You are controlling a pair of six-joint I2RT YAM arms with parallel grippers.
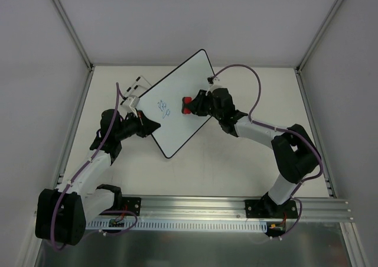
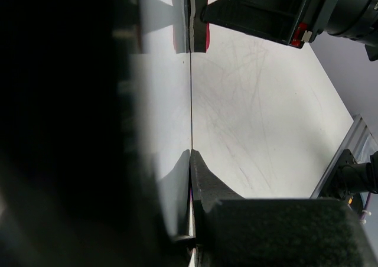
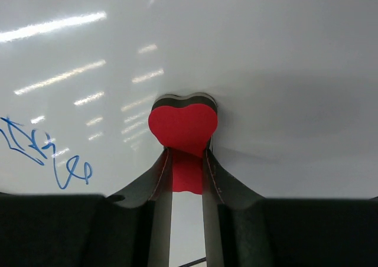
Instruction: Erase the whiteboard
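Note:
The whiteboard lies tilted on the table, with blue scribbles near its middle. My left gripper is shut on the board's left edge. The left wrist view shows the board almost edge-on, with my left gripper clamped on its rim. My right gripper is shut on a red heart-shaped eraser and presses it on the board just right of the scribbles. In the right wrist view the eraser sits between my right gripper's fingers, and the scribbles are at lower left.
A black-and-white striped object lies off the board's upper left edge. The white table is boxed in by walls at the back and sides. An aluminium rail carries both arm bases at the near edge.

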